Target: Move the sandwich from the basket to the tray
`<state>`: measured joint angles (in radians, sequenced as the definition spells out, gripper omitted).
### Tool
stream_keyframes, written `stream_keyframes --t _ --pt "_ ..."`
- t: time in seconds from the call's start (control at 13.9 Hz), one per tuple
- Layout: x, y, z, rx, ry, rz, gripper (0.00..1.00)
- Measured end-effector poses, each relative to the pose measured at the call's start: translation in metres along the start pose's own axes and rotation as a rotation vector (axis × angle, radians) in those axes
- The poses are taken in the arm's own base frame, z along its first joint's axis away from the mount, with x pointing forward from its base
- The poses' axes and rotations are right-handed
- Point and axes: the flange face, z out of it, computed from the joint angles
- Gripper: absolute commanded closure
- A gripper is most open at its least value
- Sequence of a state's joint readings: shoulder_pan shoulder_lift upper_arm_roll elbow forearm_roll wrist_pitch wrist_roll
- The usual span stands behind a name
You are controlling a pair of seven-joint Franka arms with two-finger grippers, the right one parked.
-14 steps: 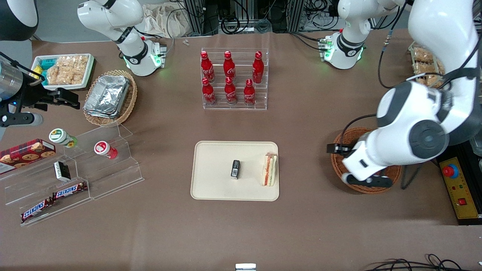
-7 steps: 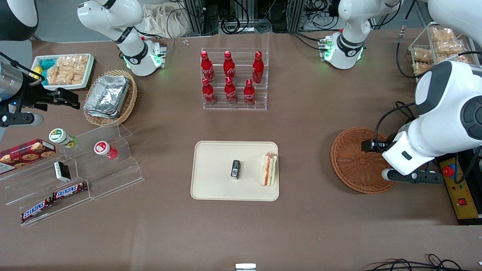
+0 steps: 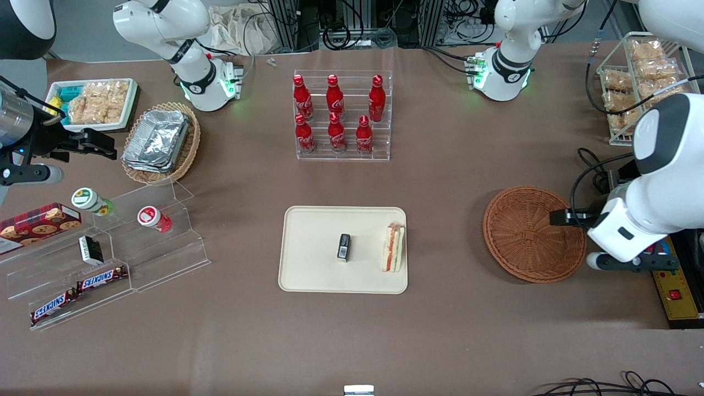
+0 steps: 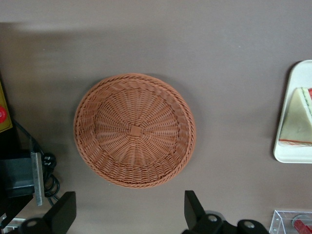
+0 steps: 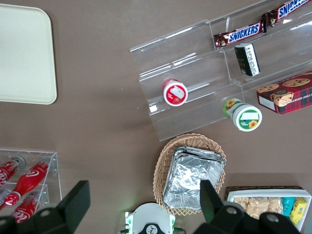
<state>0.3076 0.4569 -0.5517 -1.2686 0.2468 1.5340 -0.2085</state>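
The sandwich (image 3: 394, 247) (image 4: 296, 122), a white wedge with red and green layers, lies on the cream tray (image 3: 308, 242) (image 4: 298, 73), at the tray's edge nearest the basket. The round reddish-brown basket (image 3: 532, 234) (image 4: 134, 129) holds nothing. My left gripper (image 3: 575, 219) (image 4: 127, 217) hangs open above the table at the basket's rim, on the side toward the working arm's end. Nothing is between its black fingers (image 4: 62, 214).
A small black packet (image 3: 344, 246) lies mid-tray. A yellow control box with a red button (image 3: 672, 278) (image 4: 2, 113) and cables sit beside the basket. A rack of red bottles (image 3: 341, 115) stands farther from the front camera. A wire snack rack (image 3: 641, 82) is near the arm's base.
My left arm has swung off the basket toward its own end of the table, uncovering most of the basket. The sandwich and tray have not moved.
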Motion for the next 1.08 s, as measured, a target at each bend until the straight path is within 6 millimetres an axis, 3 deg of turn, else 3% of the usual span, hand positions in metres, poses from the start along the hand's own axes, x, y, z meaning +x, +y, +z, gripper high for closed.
stream_keyframes --t 0.58,0.79,0.94,1.08 --pt "0.000 -0.005 -0.001 0.001 0.003 -0.010 0.01" --pt "0.003 -0.027 0.003 -0.024 -0.007 -0.052 0.00" --pt "0.000 -0.041 -0.006 -0.035 0.008 -0.042 0.00" --pt "-0.002 -0.042 -0.012 -0.034 0.018 -0.036 0.00"
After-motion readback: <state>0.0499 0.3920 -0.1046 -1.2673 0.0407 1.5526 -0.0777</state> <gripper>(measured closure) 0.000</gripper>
